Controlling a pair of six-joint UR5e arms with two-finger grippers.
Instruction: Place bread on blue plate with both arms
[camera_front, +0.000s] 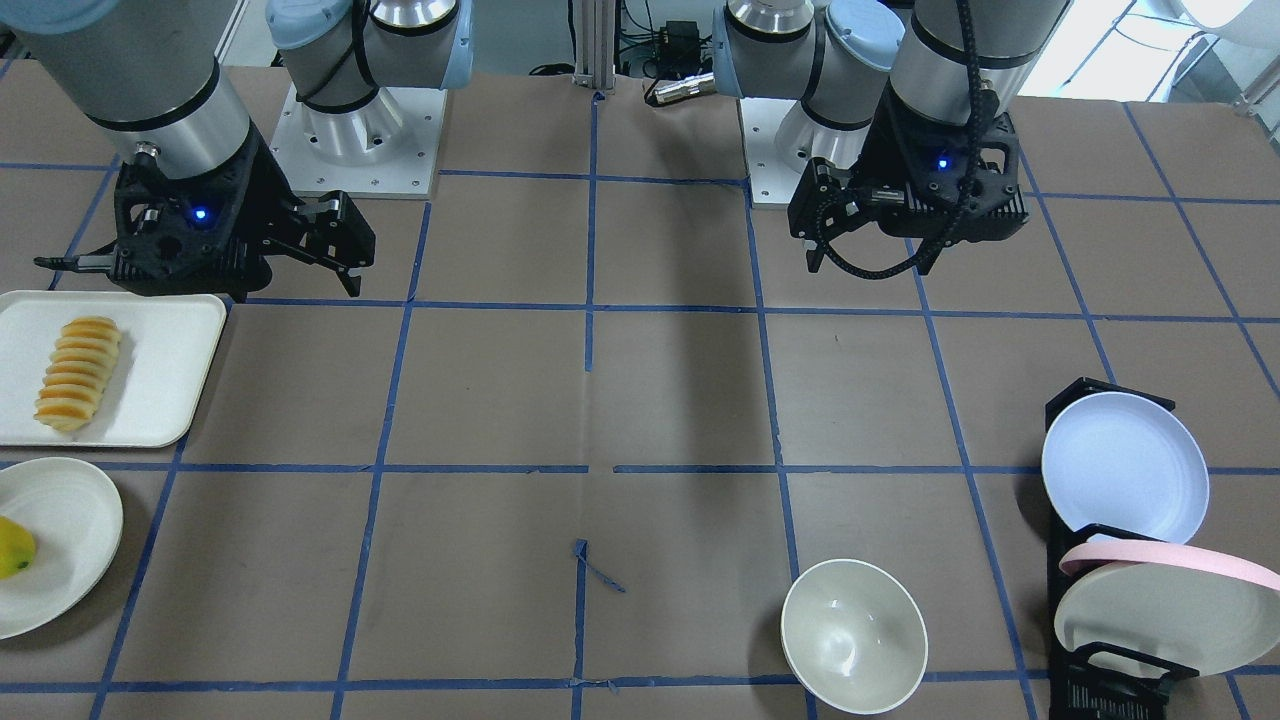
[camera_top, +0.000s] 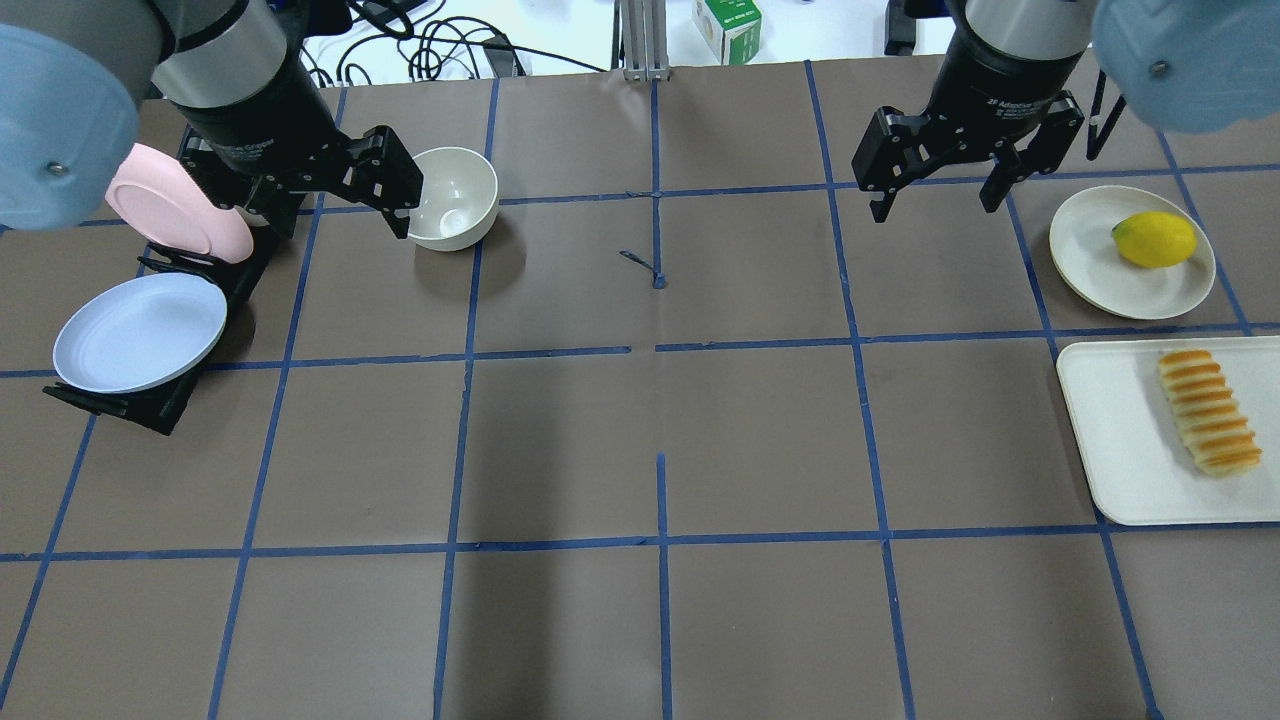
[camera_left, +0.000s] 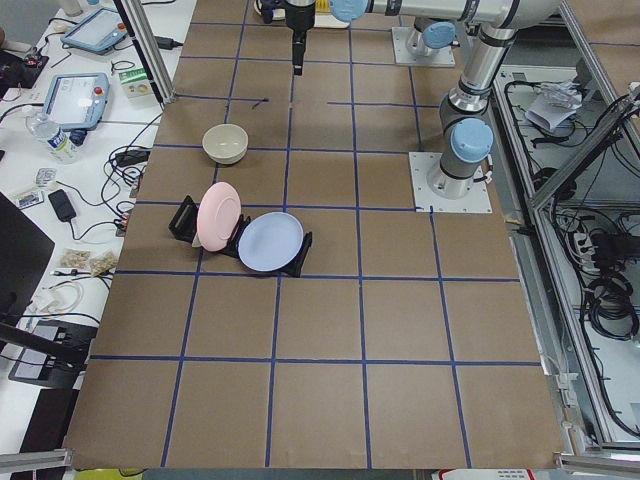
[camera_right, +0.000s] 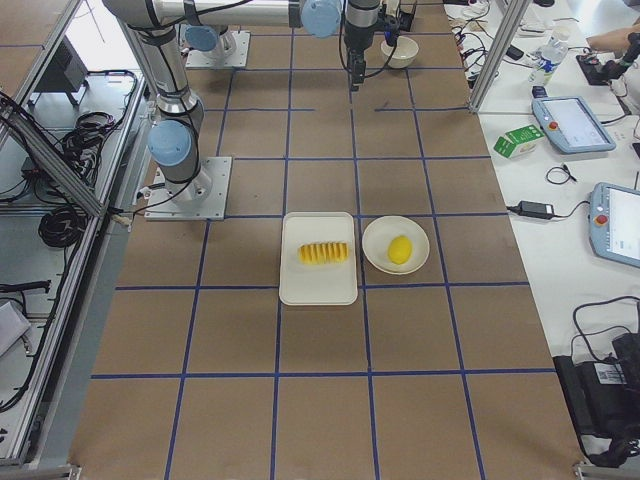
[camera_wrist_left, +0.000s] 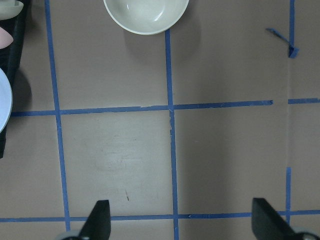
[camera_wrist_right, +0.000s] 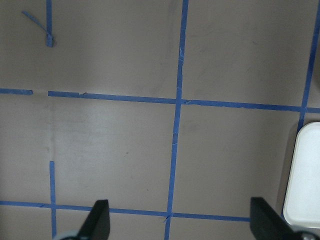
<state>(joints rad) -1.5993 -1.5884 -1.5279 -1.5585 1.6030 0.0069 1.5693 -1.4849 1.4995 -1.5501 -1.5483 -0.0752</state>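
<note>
Two grippers, the left gripper (camera_wrist_left: 180, 217) and the right gripper (camera_top: 935, 205), are hanging above the table (camera_top: 660, 440) with jaws spread wide and nothing between them, so the task is, I judge, only at its reaching stage. The next move is calling for the right arm to go down to the white tray (camera_top: 1110, 440) and the left to go to the blue plate (camera_top: 140, 332), which is leaning tilted in a black rack (camera_top: 110, 405), well apart from the tray. The bread (camera_top: 1208, 410) is lying flat on that tray near its middle. It is a ridged loaf, golden-orange on top and pale yellow at the sides, likely soft and wanting a gentle pinch.
</note>
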